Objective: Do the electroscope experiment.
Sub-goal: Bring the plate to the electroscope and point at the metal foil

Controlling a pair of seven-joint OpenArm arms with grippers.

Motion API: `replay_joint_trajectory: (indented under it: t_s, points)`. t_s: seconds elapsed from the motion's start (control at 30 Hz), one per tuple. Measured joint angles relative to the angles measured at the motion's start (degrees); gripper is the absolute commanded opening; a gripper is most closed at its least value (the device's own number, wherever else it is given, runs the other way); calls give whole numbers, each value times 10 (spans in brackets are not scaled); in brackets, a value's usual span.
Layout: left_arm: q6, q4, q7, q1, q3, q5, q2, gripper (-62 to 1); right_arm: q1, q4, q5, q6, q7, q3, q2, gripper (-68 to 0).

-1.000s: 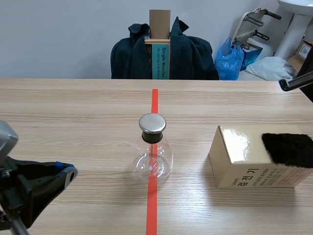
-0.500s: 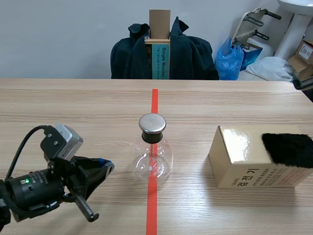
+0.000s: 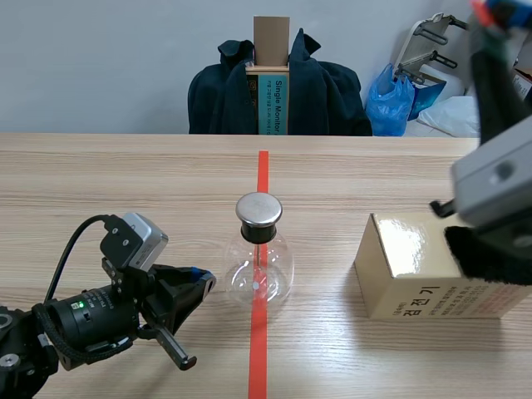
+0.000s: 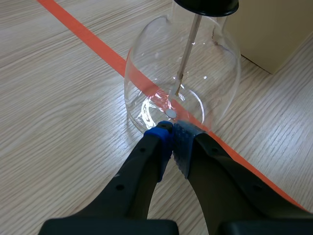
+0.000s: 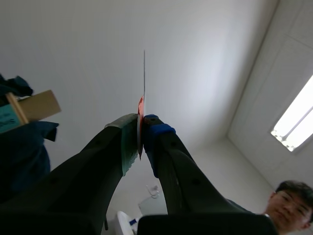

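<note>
I've got the glass flask [image 3: 259, 266] standing mid-table [image 3: 125, 183] on the red line. My left end effector [image 4: 172, 128] is closed on nothing, tips right at its base. My right end effector [image 5: 141, 120] is raised high, pinching a thin strip [image 5: 144, 78]. A box [image 3: 416, 266] sits beside the flask.

Flask [image 3: 259, 270]: clear glossy glass. Cap [image 3: 258, 209]: smooth metal. Box [image 3: 407, 266]: glossy cardboard. Patch [image 3: 490, 258] atop box: matt black fur. Table [image 3: 125, 183]: matt wood grain. Thin sheet [image 5: 141, 106]: smooth.
</note>
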Motion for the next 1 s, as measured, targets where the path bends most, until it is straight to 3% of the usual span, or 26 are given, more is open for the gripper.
replay_joint_trajectory:
  t_s: [0.1, 0.27, 0.47, 0.57, 0.73, 1.0]
  points:
    - [0, 0, -1, 1, 0, 0, 0, -577, 38, -66, -17, -5, 24, -37, -4, -667]
    - [0, 0, 0, 1, 0, 0, 0, -577, 101, -171, -43, -16, 62, -76, -43, -667]
    - [0, 0, 0, 1, 0, 0, 0, -577, 141, -270, -84, -17, 61, -120, -74, -667]
    - [0, 0, 0, 2, 0, 0, 0, -577, 147, -309, -103, -33, 61, -125, -91, -667]
    - [0, 0, 0, 2, 0, 0, 0, -577, 148, -335, -145, -39, 52, -127, -106, -667]
    - [0, 0, 0, 2, 0, 0, 0, -577, 148, -335, -206, -39, -12, -126, -105, -667]
